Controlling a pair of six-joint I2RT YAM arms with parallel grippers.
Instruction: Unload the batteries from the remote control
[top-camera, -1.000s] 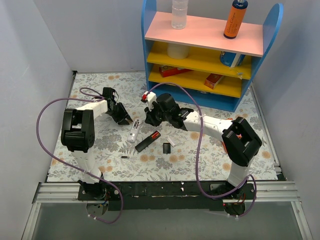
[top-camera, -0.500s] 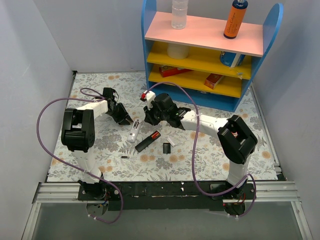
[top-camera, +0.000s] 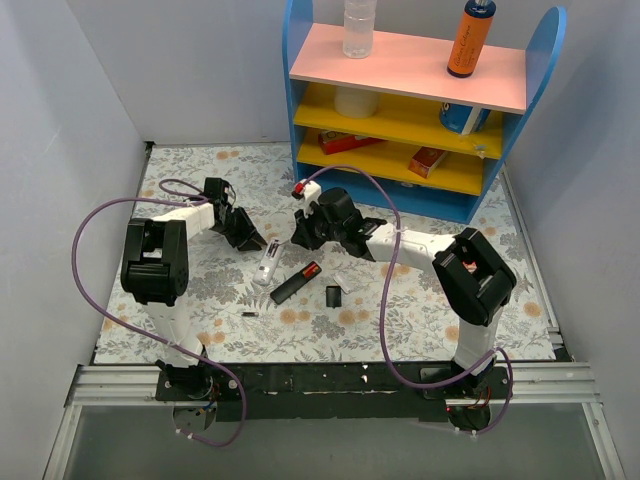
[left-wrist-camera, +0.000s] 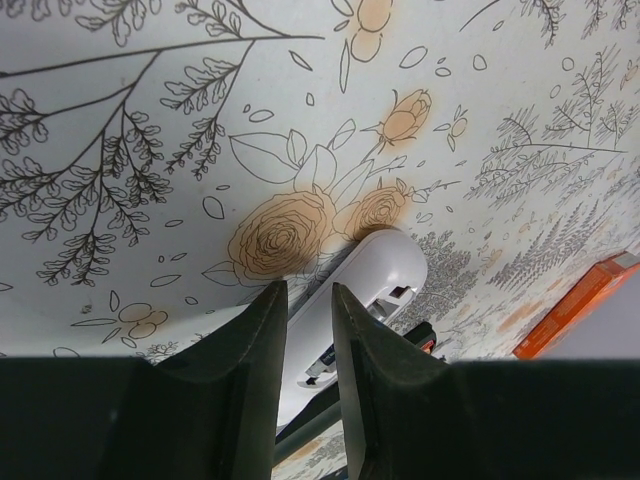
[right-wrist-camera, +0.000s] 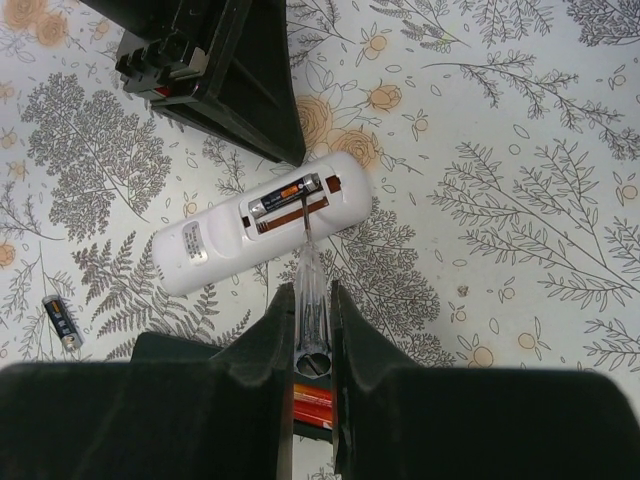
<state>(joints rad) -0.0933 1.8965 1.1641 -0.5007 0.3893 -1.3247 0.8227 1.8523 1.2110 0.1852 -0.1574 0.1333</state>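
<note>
The slim black remote control (top-camera: 290, 287) lies on the flowered mat with red batteries (top-camera: 311, 270) in its open end; they also show under my right jaws (right-wrist-camera: 315, 402). Its small black cover (top-camera: 332, 296) lies beside it. My right gripper (top-camera: 303, 237) is shut on a clear-handled screwdriver (right-wrist-camera: 311, 300). The tool's tip is in the open battery bay of a white remote (right-wrist-camera: 215, 245), where one battery (right-wrist-camera: 285, 192) sits. My left gripper (top-camera: 252, 240) is at that remote's far end (left-wrist-camera: 375, 265), jaws a narrow gap apart with nothing between them.
A loose dark battery (right-wrist-camera: 60, 320) lies on the mat to the left, also in the top view (top-camera: 249, 315). A small white stick (top-camera: 347, 290) lies near the cover. A blue shelf unit (top-camera: 400, 190) with bottles and boxes stands at the back right.
My right gripper and wrist have shifted slightly right and away from me with the screwdriver. The left arm has stayed put.
</note>
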